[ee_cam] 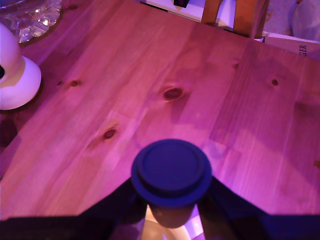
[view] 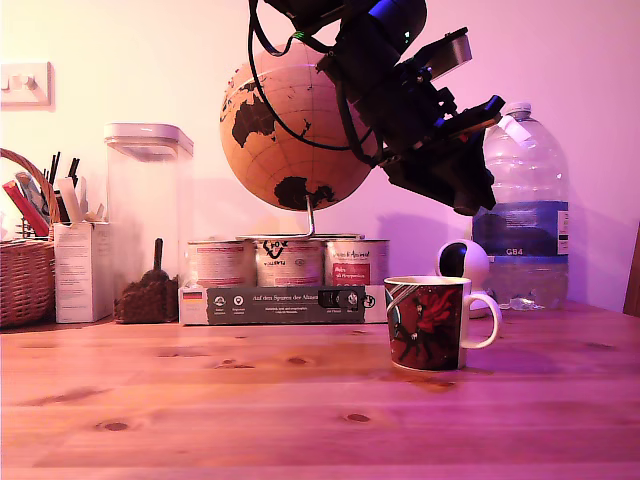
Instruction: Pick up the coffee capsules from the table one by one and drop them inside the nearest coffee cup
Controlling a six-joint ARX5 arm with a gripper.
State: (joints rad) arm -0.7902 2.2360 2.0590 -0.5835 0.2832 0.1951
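Note:
In the wrist view my gripper (ee_cam: pixel 171 202) is shut on a dark blue round coffee capsule (ee_cam: pixel 171 171), whose flat face is turned to the camera, above the wooden table (ee_cam: pixel 150 75). The exterior view shows the gripper (view: pixel 467 198) hanging high over the table (view: pixel 250 400), above and slightly to the exterior view's right of the white coffee cup (view: pixel 428 323) with red-and-black artwork. The black fingers hide the capsule in that view. The cup does not show clearly in the wrist view. No other capsule lies in sight on the table.
A round white-and-black camera (view: pixel 464 265) (ee_cam: pixel 15 75) stands just behind the cup, with a large water bottle (view: pixel 522 210) beside it. Behind are several tins (view: pixel 288 262), a dark box (view: pixel 285 303), a globe (view: pixel 295 135), a clear canister (view: pixel 148 220) and a basket (view: pixel 25 280).

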